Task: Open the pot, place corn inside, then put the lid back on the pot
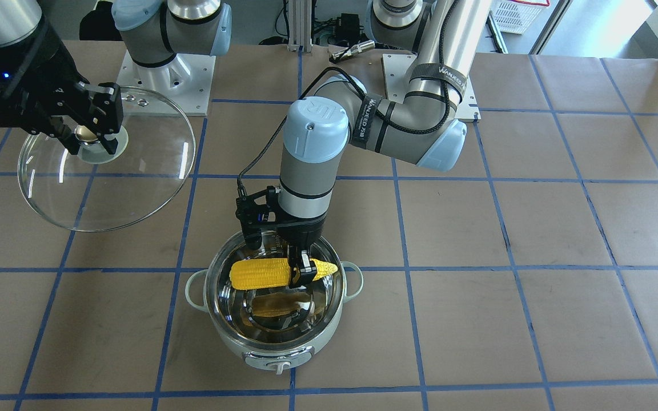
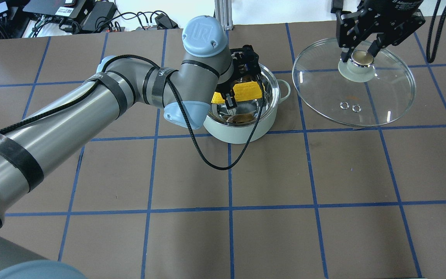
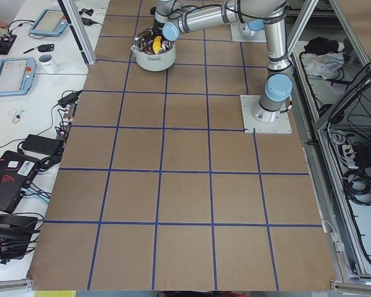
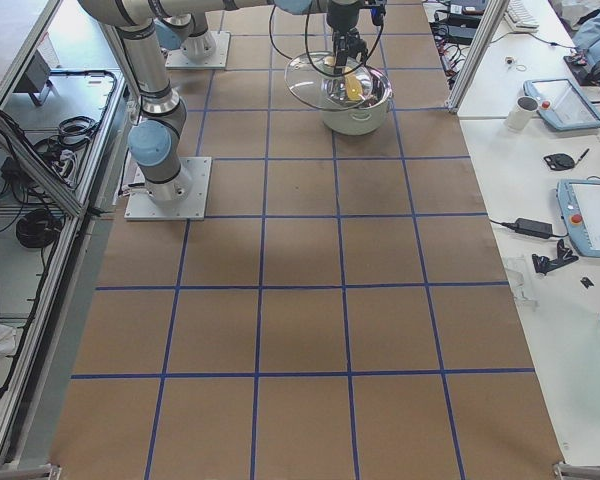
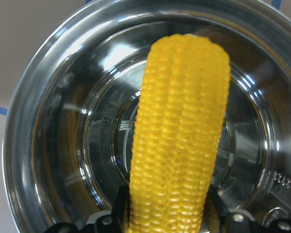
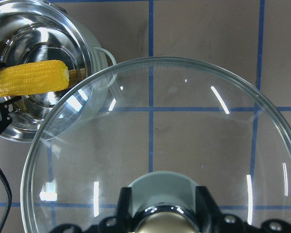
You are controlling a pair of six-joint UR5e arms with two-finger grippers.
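Note:
The mint-green pot point(image 1: 275, 337) stands open with a shiny steel inside; it also shows in the overhead view point(image 2: 246, 130). My left gripper point(image 1: 300, 269) is opening to let go of the yellow corn point(image 1: 260, 273), which is level just above the pot's rim. The corn fills the left wrist view point(image 5: 182, 131) over the pot's bottom point(image 5: 53, 145). My right gripper point(image 2: 358, 56) is shut on the knob of the glass lid point(image 2: 362, 104) and holds it up beside the pot. The lid point(image 6: 184, 141), pot point(image 6: 19, 34) and corn point(image 6: 29, 77) show in the right wrist view.
Brown paper with blue tape lines covers the table point(image 2: 246, 201). The arm bases stand on metal plates point(image 1: 163, 74) at the robot's side. A black cable point(image 2: 215, 162) hangs from the left arm over the table in front of the pot.

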